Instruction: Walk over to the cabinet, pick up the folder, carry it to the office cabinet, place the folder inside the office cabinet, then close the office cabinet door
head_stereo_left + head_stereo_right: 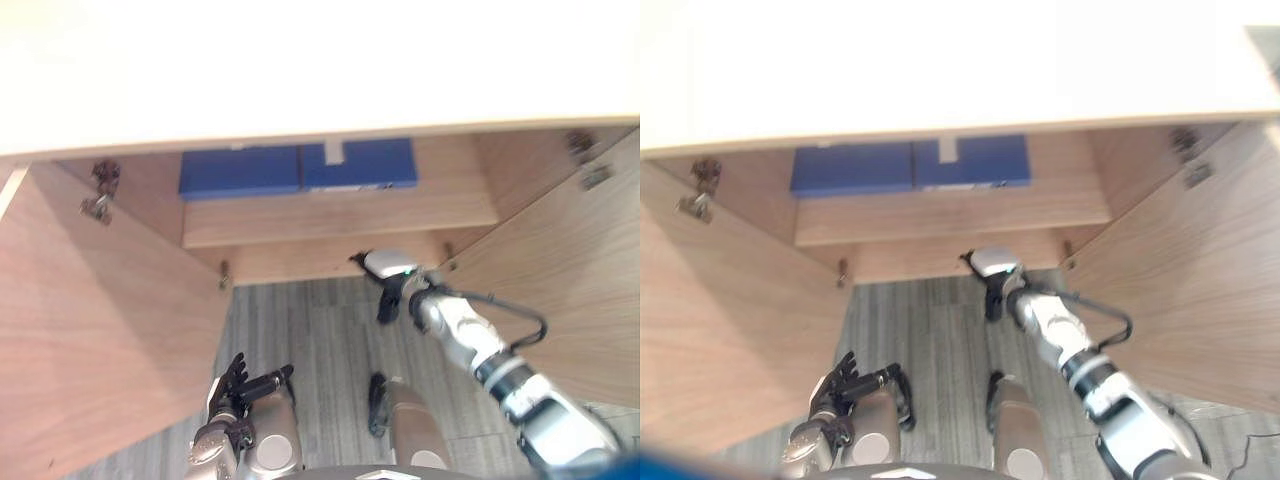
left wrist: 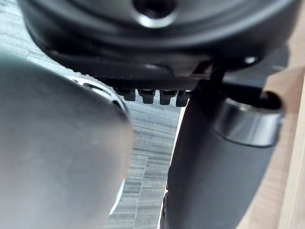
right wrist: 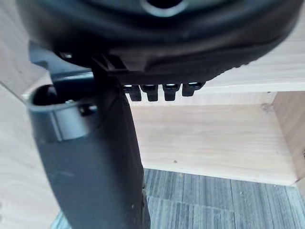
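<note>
Left eye view: folder (image 1: 298, 168) shelved, apart from fingers (image 1: 385, 304) of right hand (image 1: 393, 272).

Both head views look steeply down from above the office cabinet (image 1: 450, 190), over its pale top into the open front and on to the grey floor (image 1: 320, 330) below. They share almost the whole scene; the blue folder (image 1: 297, 167) sits further left in the right eye view. The left wrist view looks along the left hand (image 2: 157, 47) from very close, toward the floor. The right wrist view looks along the right hand (image 3: 157, 43), facing the cabinet's wooden boards
</note>
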You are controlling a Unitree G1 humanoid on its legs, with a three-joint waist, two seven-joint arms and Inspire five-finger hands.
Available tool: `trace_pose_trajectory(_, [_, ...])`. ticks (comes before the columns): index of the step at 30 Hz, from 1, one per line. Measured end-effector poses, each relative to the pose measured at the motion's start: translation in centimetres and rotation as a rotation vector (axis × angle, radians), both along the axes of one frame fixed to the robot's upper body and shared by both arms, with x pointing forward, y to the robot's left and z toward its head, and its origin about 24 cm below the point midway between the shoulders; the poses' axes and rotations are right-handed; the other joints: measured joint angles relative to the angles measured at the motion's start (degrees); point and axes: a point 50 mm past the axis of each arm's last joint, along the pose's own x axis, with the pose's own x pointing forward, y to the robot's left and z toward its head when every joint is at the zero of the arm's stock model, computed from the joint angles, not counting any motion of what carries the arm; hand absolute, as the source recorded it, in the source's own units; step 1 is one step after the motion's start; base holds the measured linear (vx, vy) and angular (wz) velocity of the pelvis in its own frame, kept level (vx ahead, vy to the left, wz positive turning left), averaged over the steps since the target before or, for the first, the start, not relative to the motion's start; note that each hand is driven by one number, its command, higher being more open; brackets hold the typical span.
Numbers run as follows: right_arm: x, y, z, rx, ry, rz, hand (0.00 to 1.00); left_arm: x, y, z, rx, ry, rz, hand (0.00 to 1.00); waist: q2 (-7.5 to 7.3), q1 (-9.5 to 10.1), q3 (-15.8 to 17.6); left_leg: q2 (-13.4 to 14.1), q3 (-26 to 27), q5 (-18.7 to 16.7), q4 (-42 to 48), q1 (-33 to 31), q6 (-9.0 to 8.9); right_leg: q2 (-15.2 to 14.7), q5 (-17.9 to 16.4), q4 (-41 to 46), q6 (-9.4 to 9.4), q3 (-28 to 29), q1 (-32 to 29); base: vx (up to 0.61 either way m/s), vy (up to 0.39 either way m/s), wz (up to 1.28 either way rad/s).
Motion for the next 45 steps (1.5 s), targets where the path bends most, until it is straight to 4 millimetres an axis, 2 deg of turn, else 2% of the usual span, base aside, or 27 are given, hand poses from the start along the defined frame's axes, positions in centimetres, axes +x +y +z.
trace_pose_trajectory(1, [-0.8, -0.3, -1.3, 0.035, 0.07, -0.017, 1.0, 0.0, -0.1, -0.5, 0.009, 0.038, -0.021, 1.0, 0.01, -0.16, -1.5, -1.5, -5.0, 0.5, -3.5, 2.1, -0.48, 0.8, 2.3, -4.7, 0.24, 1.0, 2.5, 0.09, 0.028, -0.45])
trace_pose_trajectory(2, [-1.0, -0.6, -2.0, 0.065, 0.111, -0.047, 1.0, 0.0, -0.2, -0.8, 0.007, 0.057, -0.029, 1.0, -0.1, -0.37, -2.2, -1.9, -6.1, 0.9, -5.3, 3.1, -1.0, 1.1, 3.5, -6.8, 0.4, 1.6, 3.4, 0.09, 0.076, -0.54])
trace_pose_trajectory(3, [-1.4, -1.4, -3.6, 0.165, 0.207, -0.166, 1.0, -0.1, -0.4, -1.4, 0.003, 0.1, -0.04, 1.0, -0.15, -0.95, -3.5, -2.3, -6.0, 1.7, -8.8, 5.2, -2.33, 1.1, 5.5, -10.7, 0.87, 2.8, 5.0, 0.09, 0.166, -0.51])
trace_pose_trajectory(4, [-1.7, -2.2, -5.4, 0.294, 0.31, -0.332, 1.0, -0.2, -0.5, -1.8, 0.008, 0.136, -0.056, 1.0, -0.24, -1.89, -4.2, -2.8, -4.9, 2.3, -11.5, 7.4, -2.84, 0.8, 7.3, -13.9, 1.42, 4.1, 6.5, 0.07, 0.178, -0.56])
trace_pose_trajectory(5, [-2.0, -2.6, -6.2, 0.369, 0.36, -0.427, 1.0, -0.2, -0.5, -1.9, 0.013, 0.149, -0.06, 1.0, -0.5, -2.09, -4.4, -3.1, -3.7, 2.6, -12.5, 8.4, -2.74, 0.6, 8.1, -15.2, 1.69, 5.2, 6.9, 0.04, 0.223, -1.01])
trace_pose_trajectory(6, [-3.7, -3.7, -8.7, 0.618, 0.481, -0.719, 1.0, -0.3, -0.3, -2.1, 0.027, 0.173, -0.047, 1.0, -0.84, -2.69, -5.6, -3.6, 0.3, 2.9, -14.7, 10.7, -2.4, 0.4, 10.6, -18.3, 2.12, 8.9, 7.4, 0.0, 0.148, -1.06])
trace_pose_trajectory(9, [-6.6, -4.2, -11.0, 0.801, 0.565, -0.933, 1.0, -0.8, 0.1, -2.5, 0.038, 0.214, -0.012, 1.0, -1.07, -4.02, -6.0, -3.9, 5.8, 2.9, -16.2, 14.8, -2.39, 0.8, 12.6, -19.1, 2.46, 12.8, 7.5, -0.02, 0.084, -1.2])
trace_pose_trajectory(11, [-9.2, -4.3, -12.5, 0.817, 0.626, -1.014, 1.0, -1.5, 0.7, -2.7, 0.07, 0.252, -0.02, 1.0, -0.83, -4.84, -6.1, -3.3, 10.0, 2.9, -17.2, 19.0, -2.37, 2.1, 14.2, -17.3, 1.19, 10.6, 7.5, -0.04, -0.007, -1.29])
trace_pose_trajectory(14, [-14.4, -5.5, -15.0, 0.787, 0.715, -1.175, 1.0, -1.4, 1.2, -2.7, 0.092, 0.264, -0.008, 1.0, -0.86, -6.4, -7.1, -3.0, 15.6, 3.3, -18.8, 23.6, -1.66, 2.5, 17.8, -17.7, -2.22, 1.2, 7.4, -0.11, -0.045, -1.19])
trace_pose_trajectory(15, [-15.2, -6.0, -15.3, 0.795, 0.722, -1.218, 1.0, -1.3, 1.0, -2.7, 0.088, 0.261, -0.009, 1.0, -0.61, -6.71, -7.5, -2.8, 16.8, 3.5, -19.7, 23.8, -1.27, 2.4, 18.1, -19.0, -2.69, 0.7, 7.4, -0.11, -0.071, -0.94])
trace_pose_trajectory(16, [-15.5, -6.4, -15.4, 0.867, 0.712, -1.303, 1.0, -1.0, 1.1, -2.5, 0.092, 0.249, -0.01, 1.0, -0.73, -7.59, -7.7, -3.0, 18.6, 3.5, -21.0, 24.4, -1.33, 1.0, 14.5, -15.8, -5.8, -4.0, 6.0, -0.09, -0.069, -0.73])
trace_pose_trajectory(17, [-15.6, -6.7, -15.4, 0.888, 0.695, -1.342, 1.0, -0.8, 1.0, -2.5, 0.093, 0.245, -0.014, 1.0, -0.87, -7.99, -7.8, -2.9, 19.9, 3.8, -21.0, 25.0, -1.85, -1.7, 10.0, -8.9, -6.38, -8.9, 4.7, -0.07, -0.062, -0.65])
trace_pose_trajectory(18, [-15.8, -7.0, -15.4, 0.893, 0.688, -1.359, 1.0, -1.0, 1.0, -2.6, 0.091, 0.25, -0.013, 1.0, -0.83, -8.05, -7.8, -2.8, 20.4, 3.9, -20.9, 25.5, -2.13, -3.1, 9.0, -7.2, -6.1, -10.3, 5.0, -0.05, -0.026, -0.63])
trace_pose_trajectory(19, [-16.4, -7.4, -15.5, 0.892, 0.677, -1.391, 1.0, -1.6, 1.1, -2.7, 0.093, 0.264, -0.007, 1.0, -1.27, -7.79, -8.6, -3.1, 21.4, 3.8, -21.0, 26.9, -3.46, -3.2, 9.0, -8.8, -3.22, -10.6, 6.4, -0.07, -0.054, -0.64])
trace_pose_trajectory(21, [-16.8, -8.3, -15.4, 0.897, 0.637, -1.438, 1.0, -3.0, 0.3, -3.3, 0.067, 0.301, -0.004, 1.0, 0.18, -7.69, -9.6, -3.1, 19.7, 4.0, -23.6, 26.8, -3.61, -0.1, 11.6, -13.6, -3.86, -8.6, 7.4, -0.09, -0.066, -0.76])
trace_pose_trajectory(23, [-16.5, -8.9, -15.1, 0.915, 0.586, -1.472, 1.0, -4.3, -0.3, -3.7, 0.049, 0.335, 0.001, 1.0, 0.82, -7.34, -10.2, -3.4, 19.0, 4.4, -26.4, 26.3, -3.19, 2.6, 13.7, -19.8, -3.44, -7.6, 7.5, -0.09, -0.057, -0.89])
trace_pose_trajectory(24, [-16.5, -8.9, -15.1, 0.92, 0.574, -1.477, 1.0, -4.5, -0.3, -3.8, 0.049, 0.342, 0.002, 1.0, 0.71, -7.23, -10.4, -3.4, 19.1, 4.5, -26.9, 26.1, -2.92, 3.0, 14.5, -21.1, -3.59, -7.6, 7.5, -0.12, -0.1, -0.73])
trace_pose_trajectory(26, [-16.8, -9.7, -14.7, 0.945, 0.515, -1.53, 1.0, -4.8, -0.1, -3.9, 0.06, 0.361, -0.001, 1.0, -0.45, -7.29, -10.7, -2.8, 19.2, 4.7, -27.2, 26.0, -3.25, 4.6, 18.5, -26.5, -4.19, -7.6, 9.3, -0.08, -0.096, -0.44])
trace_pose_trajectory(28, [-17.0, -11.1, -14.1, 0.981, 0.417, -1.602, 1.0, -4.8, -0.1, -3.9, 0.064, 0.362, -0.007, 1.0, -0.42, -7.45, -11.3, -2.4, 18.9, 5.0, -27.3, 26.0, -3.69, 5.4, 20.5, -29.7, -4.49, -7.6, 10.6, -0.03, -0.092, -0.15])
trace_pose_trajectory(35, [-15.3, -16.6, -10.4, 1.043, 0.034, -1.713, 1.0, -5.1, -0.4, -3.9, 0.07, 0.37, -0.029, 1.0, 1.8, -7.63, -13.4, -2.3, 15.4, 6.2, -29.2, 26.0, -4.54, 6.4, 22.1, -33.3, -4.71, -8.6, 12.2, 0.03, -0.038, 0.07])
trace_pose_trajectory(39, [-12.6, -19.2, -7.8, 1.085, -0.139, -1.705, 1.0, -5.1, -0.4, -3.9, 0.081, 0.364, -0.044, 1.0, 2.65, -7.41, -14.1, -2.7, 14.4, 6.7, -29.5, 25.9, -4.71, 6.0, 22.3, -33.3, -4.8, -9.3, 12.4, 0.03, 0.033, 0.12])
trace_pose_trajectory(42, [-10.1, -21.1, -5.2, 1.139, -0.268, -1.673, 1.0, -5.1, 0.0, -3.8, 0.098, 0.364, -0.062, 1.0, 2.88, -7.14, -13.9, -3.6, 13.5, 6.9, -29.7, 25.7, -4.78, 5.0, 22.7, -33.3, -5.31, -9.6, 12.5, 0.01, 0.076, 0.12])
trace_pose_trajectory(44, [-7.6, -22.5, -2.7, 1.197, -0.363, -1.618, 1.0, -5.0, 0.3, -3.7, 0.114, 0.365, -0.082, 1.0, 3.32, -6.84, -13.2, -4.3, 13.1, 6.9, -29.7, 25.4, -4.41, 4.0, 23.2, -33.3, -5.54, -9.7, 12.4, -0.02, 0.079, 0.09])
trace_pose_trajectory(45, [-7.1, -22.8, -2.1, 1.207, -0.381, -1.604, 1.0, -5.0, 0.3, -3.7, 0.117, 0.365, -0.085, 1.0, 3.44, -6.64, -13.1, -4.6, 12.9, 6.9, -29.8, 25.4, -4.29, 3.8, 23.2, -33.3, -5.51, -9.8, 12.4, -0.03, 0.094, 0.1])
